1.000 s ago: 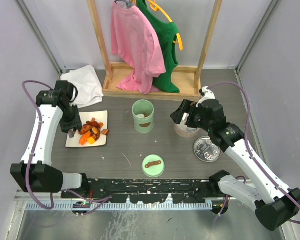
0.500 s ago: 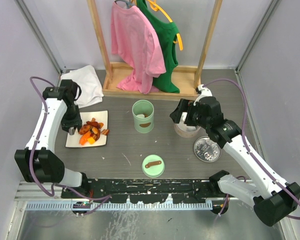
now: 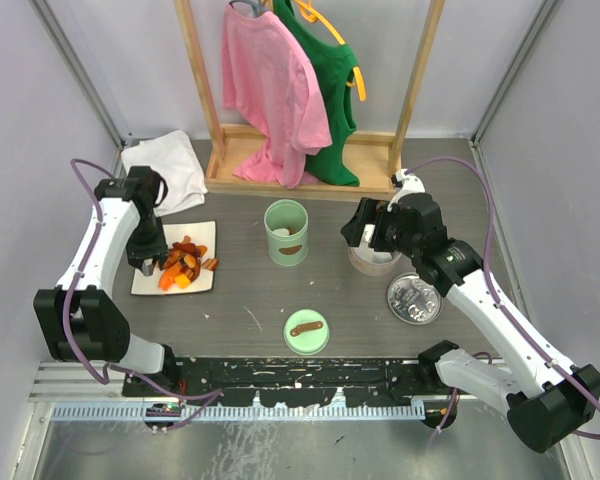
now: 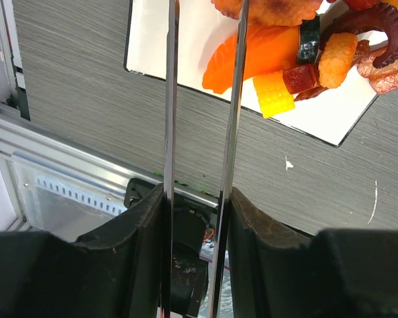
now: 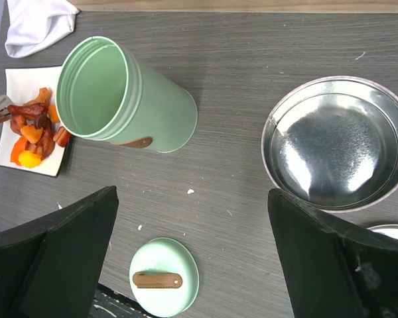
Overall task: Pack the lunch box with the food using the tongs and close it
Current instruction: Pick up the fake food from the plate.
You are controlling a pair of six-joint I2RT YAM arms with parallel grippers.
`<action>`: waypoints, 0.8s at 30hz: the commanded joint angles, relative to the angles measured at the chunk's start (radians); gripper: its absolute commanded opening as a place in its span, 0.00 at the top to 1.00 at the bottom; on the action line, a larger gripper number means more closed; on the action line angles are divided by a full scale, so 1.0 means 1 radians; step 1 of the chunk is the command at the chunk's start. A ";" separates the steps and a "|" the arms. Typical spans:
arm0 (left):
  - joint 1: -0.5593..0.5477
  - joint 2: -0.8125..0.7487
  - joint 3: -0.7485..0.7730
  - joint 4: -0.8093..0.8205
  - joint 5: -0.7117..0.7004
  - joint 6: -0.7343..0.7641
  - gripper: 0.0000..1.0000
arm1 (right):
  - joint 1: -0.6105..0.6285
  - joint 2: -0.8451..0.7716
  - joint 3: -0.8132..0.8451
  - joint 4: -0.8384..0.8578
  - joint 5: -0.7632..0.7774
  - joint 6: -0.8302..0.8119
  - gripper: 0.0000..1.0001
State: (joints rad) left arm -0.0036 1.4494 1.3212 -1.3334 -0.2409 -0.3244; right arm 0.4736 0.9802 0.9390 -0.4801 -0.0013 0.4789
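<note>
The food is a heap of orange, red and brown pieces on a white square plate at the left. My left gripper hangs over the plate's left edge, shut on the tongs. Their two thin arms run from between my fingers up to the food, one arm lying across an orange piece. The lunch box, a green cylinder, stands open mid-table with its lid flat nearer the front. My right gripper is open and empty, right of the lunch box.
A metal bowl lies right of the lid, and another one sits under my right gripper. A white cloth is bunched behind the plate. A wooden rack with pink and green shirts stands at the back.
My left wrist has shifted slightly down and right over the plate's left edge, with the elbow swinging back. The right arm moved a little to the left, then stayed still.
</note>
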 commanded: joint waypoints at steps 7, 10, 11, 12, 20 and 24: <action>0.009 0.030 0.012 0.034 -0.045 0.002 0.62 | -0.006 -0.018 0.038 0.028 0.023 -0.017 0.00; 0.014 0.036 0.015 0.028 -0.067 -0.005 0.62 | -0.005 -0.021 0.039 0.028 0.027 -0.020 0.00; 0.017 0.035 0.014 0.027 -0.068 -0.009 0.62 | -0.006 -0.020 0.039 0.028 0.029 -0.020 0.00; 0.019 0.035 0.011 0.029 -0.066 -0.008 0.62 | -0.005 -0.020 0.039 0.028 0.028 -0.020 0.00; 0.021 0.050 -0.001 0.036 -0.046 -0.006 0.61 | -0.006 -0.016 0.038 0.028 0.026 -0.019 0.00; 0.021 0.056 -0.008 0.037 -0.032 -0.007 0.60 | -0.005 -0.016 0.038 0.028 0.026 -0.019 0.00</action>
State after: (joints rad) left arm 0.0097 1.5051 1.3178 -1.3125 -0.2684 -0.3252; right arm 0.4709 0.9802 0.9390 -0.4801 0.0071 0.4721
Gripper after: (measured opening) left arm 0.400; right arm 0.998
